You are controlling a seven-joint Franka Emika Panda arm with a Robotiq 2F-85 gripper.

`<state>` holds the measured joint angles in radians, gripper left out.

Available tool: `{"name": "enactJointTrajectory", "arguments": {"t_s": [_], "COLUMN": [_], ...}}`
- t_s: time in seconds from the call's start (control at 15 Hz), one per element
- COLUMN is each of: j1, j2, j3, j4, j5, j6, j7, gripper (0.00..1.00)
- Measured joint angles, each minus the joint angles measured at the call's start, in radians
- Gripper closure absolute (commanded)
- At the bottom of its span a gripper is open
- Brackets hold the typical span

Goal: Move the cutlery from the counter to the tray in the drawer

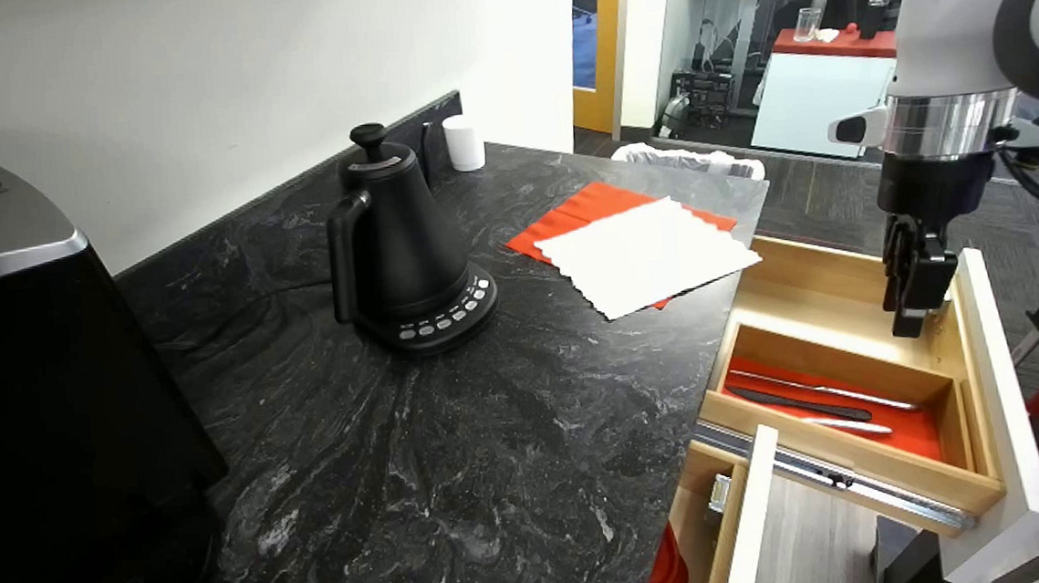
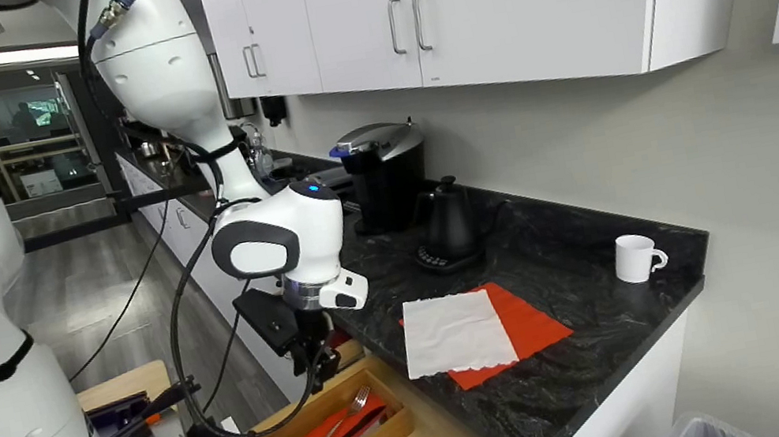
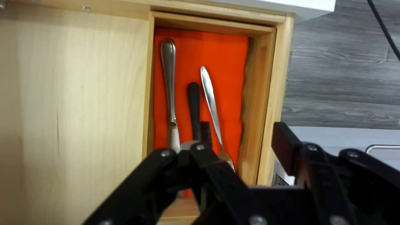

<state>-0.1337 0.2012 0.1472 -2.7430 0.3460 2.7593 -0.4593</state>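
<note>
The cutlery lies inside the tray (image 1: pixel 854 369) on its red floor: a silver knife (image 3: pixel 168 72), a dark-handled utensil (image 3: pixel 194 103) and a silver fork (image 3: pixel 211 97), whose far end is partly behind my finger in the wrist view. This light-wood tray sits in the pulled-out drawer (image 3: pixel 78 93), beside the counter (image 1: pixel 493 440). Above the tray hangs my gripper (image 3: pixel 244 139), its fingers well apart and nothing between them. Seen from an exterior view, the gripper (image 1: pixel 923 309) points down over the drawer, higher than the cutlery and apart from it.
A white napkin (image 2: pixel 453 331) overlaps a red napkin (image 2: pixel 528 322) near the counter edge. Farther back stand a black kettle (image 1: pixel 401 236), a white mug (image 2: pixel 635 258) and a coffee machine (image 2: pixel 386 179). A second drawer (image 1: pixel 751 531) is pulled out alongside. The drawer's white front (image 1: pixel 1006 385) stands upright.
</note>
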Motion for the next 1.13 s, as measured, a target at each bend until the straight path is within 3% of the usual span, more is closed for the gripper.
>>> {"name": "enactJointTrajectory", "arguments": {"t_s": [0.2, 0.27, 0.4, 1.13], "j1": [0.000, 0.000, 0.000, 0.000], "j2": [0.000, 0.001, 0.004, 0.008], "j3": [-0.007, -0.014, -0.016, -0.012], "j4": [0.008, 0.013, 0.016, 0.016], "j5": [-0.011, -0.027, -0.029, -0.029], "j6": [0.000, 0.000, 0.000, 0.000], "j7": [0.000, 0.002, 0.002, 0.002], "gripper": [0.01, 0.15, 0.02, 0.01]}}
